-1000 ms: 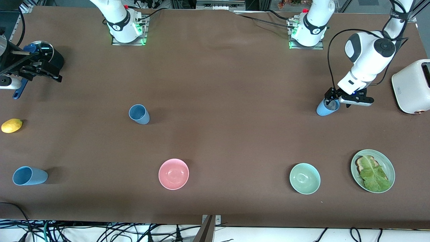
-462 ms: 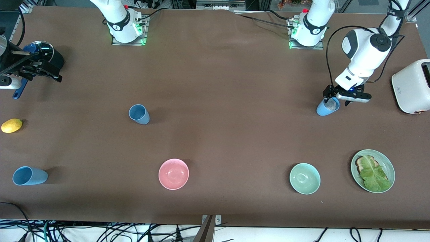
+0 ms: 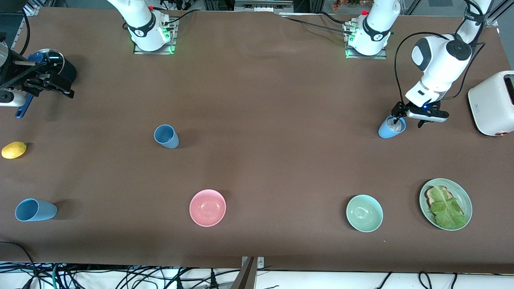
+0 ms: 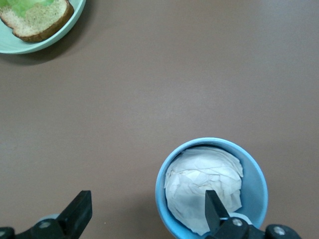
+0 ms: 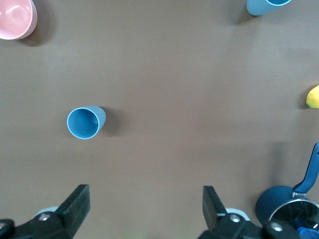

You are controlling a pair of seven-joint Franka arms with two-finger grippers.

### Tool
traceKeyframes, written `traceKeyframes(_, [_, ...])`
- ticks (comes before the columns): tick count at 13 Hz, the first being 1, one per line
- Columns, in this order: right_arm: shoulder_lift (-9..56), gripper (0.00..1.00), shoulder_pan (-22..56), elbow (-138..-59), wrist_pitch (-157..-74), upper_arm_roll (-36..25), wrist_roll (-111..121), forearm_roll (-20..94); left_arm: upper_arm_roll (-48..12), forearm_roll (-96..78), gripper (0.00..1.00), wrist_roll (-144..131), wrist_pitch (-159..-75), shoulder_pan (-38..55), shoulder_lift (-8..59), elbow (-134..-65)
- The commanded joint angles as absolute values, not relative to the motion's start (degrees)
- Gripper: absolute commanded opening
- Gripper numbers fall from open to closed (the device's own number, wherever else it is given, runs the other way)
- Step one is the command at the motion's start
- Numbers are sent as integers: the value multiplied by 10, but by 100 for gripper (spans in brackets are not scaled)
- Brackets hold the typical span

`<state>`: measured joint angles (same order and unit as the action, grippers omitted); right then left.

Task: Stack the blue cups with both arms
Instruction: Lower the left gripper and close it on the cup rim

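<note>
Front view, item by item, placed from the pink bowl [image 3: 207,207]. Left gripper [image 3: 409,120]: well off toward the left arm's end of the table, low over the stuffed blue cup [image 3: 391,128], jaws spread wide, nothing held. Since a second ago its wrist has barely moved, and the cup has not moved; judged, the grasp is being lined up, not yet made. Dusky blue cup [image 3: 166,136]: upright, farther from the camera than the pink bowl, unchanged. Light blue cup [image 3: 35,210]: toward the right arm's end from the bowl, unchanged. Right gripper [image 3: 38,82]: over the saucepan [image 3: 54,66], farther from the camera than the lemon [image 3: 14,149], waiting, in the same place as before.

Left wrist view. One finger [image 4: 213,210] sits above the white paper wad [image 4: 204,185] inside the cup [image 4: 251,172]; the other [image 4: 79,214] is over bare table. Bread plate [image 4: 47,30] at the picture's edge.

Right wrist view. Fingers [image 5: 77,201] fully apart and empty over bare table; you see the dusky cup [image 5: 85,122], the pink bowl [image 5: 16,18] and the saucepan [image 5: 291,204]. No cups stacked yet.
</note>
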<state>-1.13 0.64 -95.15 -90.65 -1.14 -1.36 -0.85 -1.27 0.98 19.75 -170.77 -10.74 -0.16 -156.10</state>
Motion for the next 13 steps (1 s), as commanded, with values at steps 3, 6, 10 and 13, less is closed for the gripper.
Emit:
traceKeyframes(3, [-7,100,9,-940,-896,-13,-16,-7,-15,-4,100,220,-1729,-105,14,-1566])
traceKeyframes(6, [-6,100,9,-939,-897,-13,-15,-7,-15,-4,100,219,-1754,-104,39,-1564])
traceKeyframes(10, [-7,100,9,-939,-896,-13,-15,-7,-15,-5,49,219,-1762,-103,46,-1562])
traceKeyframes(13, [-7,100,9,-939,-896,-14,-15,-7,-15,-5,0,210,-1760,-104,40,-1562])
